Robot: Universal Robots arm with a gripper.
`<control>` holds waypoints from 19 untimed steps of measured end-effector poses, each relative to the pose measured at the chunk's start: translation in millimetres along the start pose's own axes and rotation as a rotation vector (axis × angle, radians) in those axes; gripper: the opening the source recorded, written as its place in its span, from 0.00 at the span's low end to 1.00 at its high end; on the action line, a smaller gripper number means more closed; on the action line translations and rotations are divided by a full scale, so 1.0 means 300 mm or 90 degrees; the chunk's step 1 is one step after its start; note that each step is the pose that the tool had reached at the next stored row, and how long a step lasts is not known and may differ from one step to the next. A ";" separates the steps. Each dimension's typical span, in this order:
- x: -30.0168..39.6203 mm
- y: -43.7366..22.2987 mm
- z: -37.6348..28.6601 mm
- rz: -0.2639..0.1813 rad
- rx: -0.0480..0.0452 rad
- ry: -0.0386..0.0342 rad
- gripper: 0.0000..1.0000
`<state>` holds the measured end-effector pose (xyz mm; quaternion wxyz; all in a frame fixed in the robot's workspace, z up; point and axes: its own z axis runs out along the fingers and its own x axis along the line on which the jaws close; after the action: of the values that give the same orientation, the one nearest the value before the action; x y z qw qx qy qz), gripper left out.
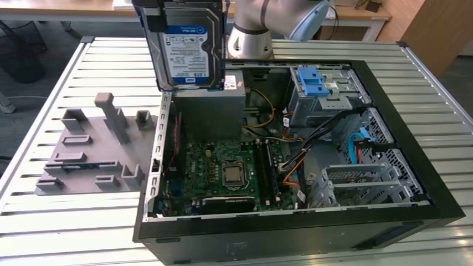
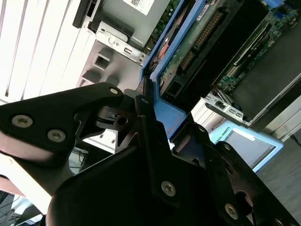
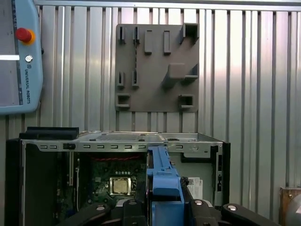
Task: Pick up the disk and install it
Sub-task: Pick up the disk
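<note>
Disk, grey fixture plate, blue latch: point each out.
disk (image 1: 188, 52), exterior view, on its label
grey fixture plate (image 3: 153, 96), first wrist view, on its flat base
blue latch (image 1: 313, 83), exterior view, on its middle

End effector (image 3: 163, 209) clamps disk (image 3: 162, 179) edge-on over open PC case (image 3: 141, 137); grey fixture plate (image 3: 157, 66) on slatted counter (image 3: 244, 70) beyond, w/ pendant (image 3: 19, 56) nearby.

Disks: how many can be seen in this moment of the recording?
1. The disk is held upright by the hand above the open computer case in the exterior view. Another could sit hidden inside the drive cage.
</note>
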<state>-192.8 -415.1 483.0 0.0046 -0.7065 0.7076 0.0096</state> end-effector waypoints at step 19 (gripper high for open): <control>0.049 -0.049 -0.001 -0.006 -0.0001 0.0000 0.36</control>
<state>-178.1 -429.9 483.0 0.0046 -0.7096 0.7045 0.0096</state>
